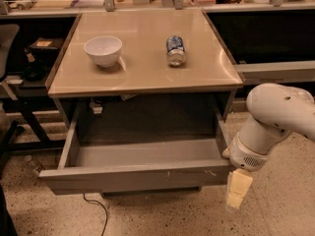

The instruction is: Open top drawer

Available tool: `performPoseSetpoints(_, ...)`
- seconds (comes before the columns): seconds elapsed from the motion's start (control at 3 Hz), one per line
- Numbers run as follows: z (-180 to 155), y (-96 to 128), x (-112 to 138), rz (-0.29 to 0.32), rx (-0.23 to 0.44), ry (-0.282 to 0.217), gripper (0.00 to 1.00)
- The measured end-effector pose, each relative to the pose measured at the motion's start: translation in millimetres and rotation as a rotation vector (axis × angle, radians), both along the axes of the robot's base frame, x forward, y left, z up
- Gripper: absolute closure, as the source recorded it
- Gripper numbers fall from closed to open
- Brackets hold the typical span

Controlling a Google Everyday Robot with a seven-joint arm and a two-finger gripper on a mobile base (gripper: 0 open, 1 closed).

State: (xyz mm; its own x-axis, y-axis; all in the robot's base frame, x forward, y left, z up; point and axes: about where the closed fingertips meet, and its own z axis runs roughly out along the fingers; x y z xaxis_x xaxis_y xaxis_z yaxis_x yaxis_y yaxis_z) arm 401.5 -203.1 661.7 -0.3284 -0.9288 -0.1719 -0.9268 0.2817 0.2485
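The top drawer [138, 176] is a wide grey handleless drawer under the beige tabletop [142, 73]. It stands pulled far out toward me, and its grey inside [147, 151] looks empty. Small white scratches mark the front panel at centre and right. My gripper [237, 191] hangs just off the drawer's front right corner, pointing down at the floor, with its pale yellow fingers [238, 186] visible. The white arm [275, 117] reaches in from the right.
A white bowl [103, 50] and a can [174, 49] lying on its side sit on the tabletop. A dark chair [10, 82] and cables stand to the left. A counter with clutter runs along the back. The floor is speckled.
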Motion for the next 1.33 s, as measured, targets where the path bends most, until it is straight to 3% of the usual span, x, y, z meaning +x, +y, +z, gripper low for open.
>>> performPoseSetpoints(0.33,5,-8,-11,-0.009,-0.002,0.008,0.0)
performPoseSetpoints(1.0,55,-61,-64,0.019,-0.025,0.046,0.0)
performPoseSetpoints(1.33,73,-71,-79,0.042,-0.027,0.054,0.0)
